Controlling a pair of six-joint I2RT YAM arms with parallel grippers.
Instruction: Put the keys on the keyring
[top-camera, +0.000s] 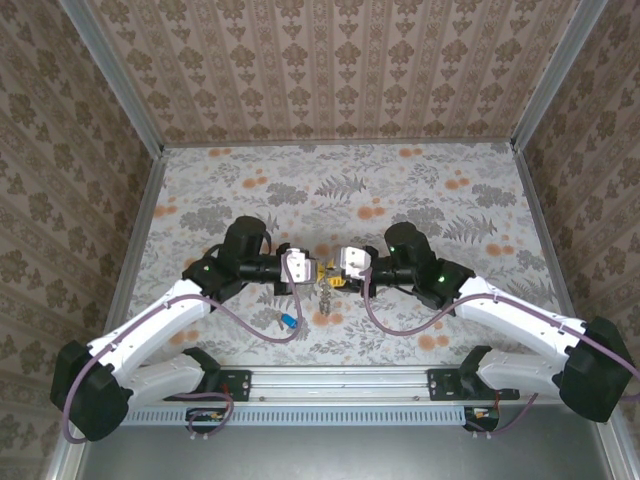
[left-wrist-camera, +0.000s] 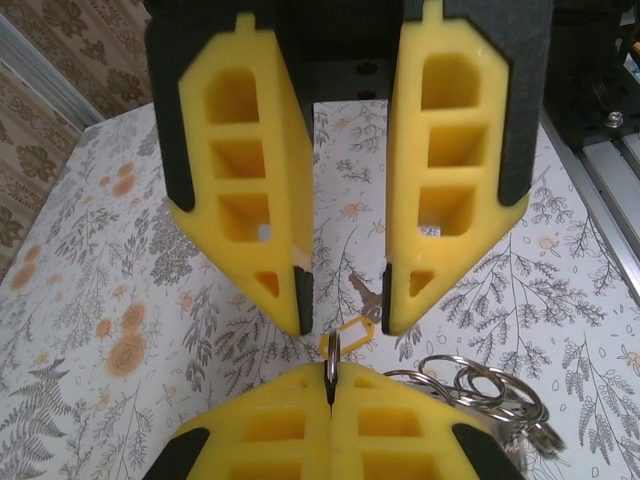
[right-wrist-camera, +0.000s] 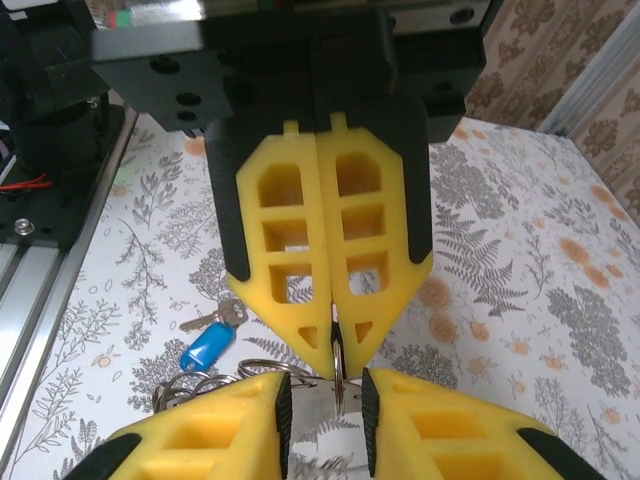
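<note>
My left gripper (right-wrist-camera: 336, 350) is clamped shut on the keyring (right-wrist-camera: 338, 376), which stands upright and edge-on. My right gripper (left-wrist-camera: 345, 318) gapes wide, with the yellow key (left-wrist-camera: 352, 334) just past its tips. The blue key (right-wrist-camera: 205, 347) lies flat on the table (right-wrist-camera: 520, 300), its metal end slanting toward my left arm.

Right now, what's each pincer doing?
Left pincer: shut on a thin metal ring.
Right pincer: open, gripping nothing.

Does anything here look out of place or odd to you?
The blue key lies on the table, off to the side, while the shut left hand pinches a metal ring with the yellow tag in front of the open right hand. Nothing looks broken.
</note>
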